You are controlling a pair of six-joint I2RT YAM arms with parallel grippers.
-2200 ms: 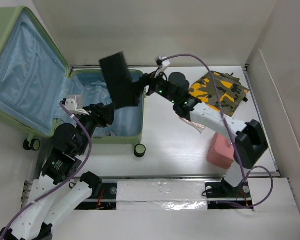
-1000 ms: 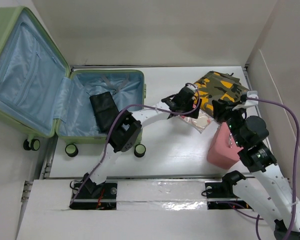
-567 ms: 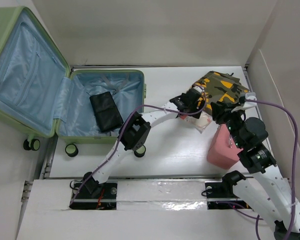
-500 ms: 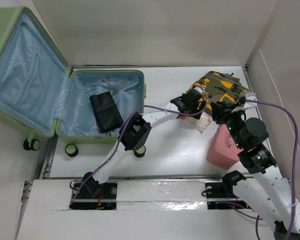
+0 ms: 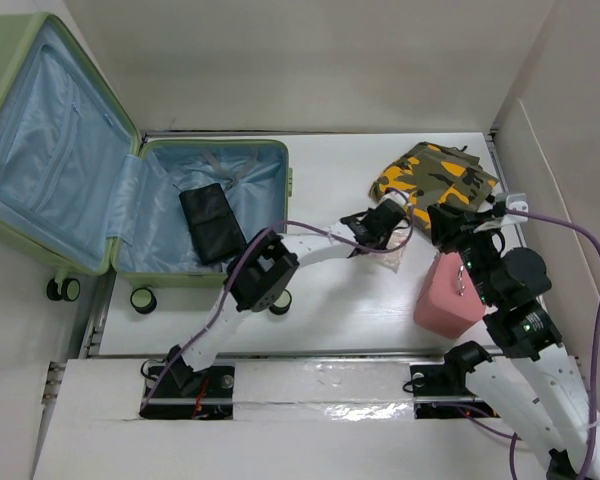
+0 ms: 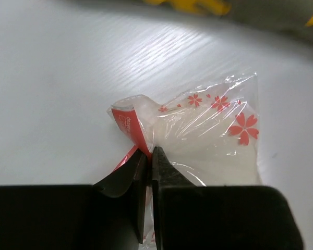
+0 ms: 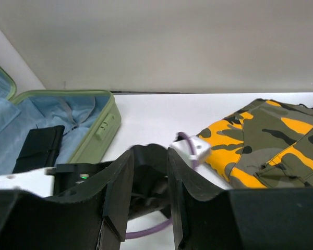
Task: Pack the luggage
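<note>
The luggage (image 5: 285, 190), a pale green suitcase, lies open at the left with a black pouch (image 5: 212, 222) on its blue lining. My left gripper (image 5: 384, 246) reaches across to the table's middle right. It is shut on the red-edged corner of a clear plastic packet (image 6: 208, 138) printed with red flowers, which lies on the white table. In the left wrist view the left gripper (image 6: 150, 154) pinches the film tight. My right gripper (image 5: 448, 222) hovers over the pink pouch (image 5: 447, 295). In its own view the right gripper (image 7: 148, 174) is open with nothing between its fingers.
A yellow-green camouflage bag (image 5: 435, 178) lies at the back right, just beyond the packet; it also fills the right of the right wrist view (image 7: 266, 140). The luggage's lid (image 5: 50, 150) leans open at the far left. White walls (image 5: 560, 150) enclose the table.
The black pouch went from above the luggage onto its lining. My left gripper reached the packet, shut on its corner and drew it slightly nearer. The right arm swung far to the right.
</note>
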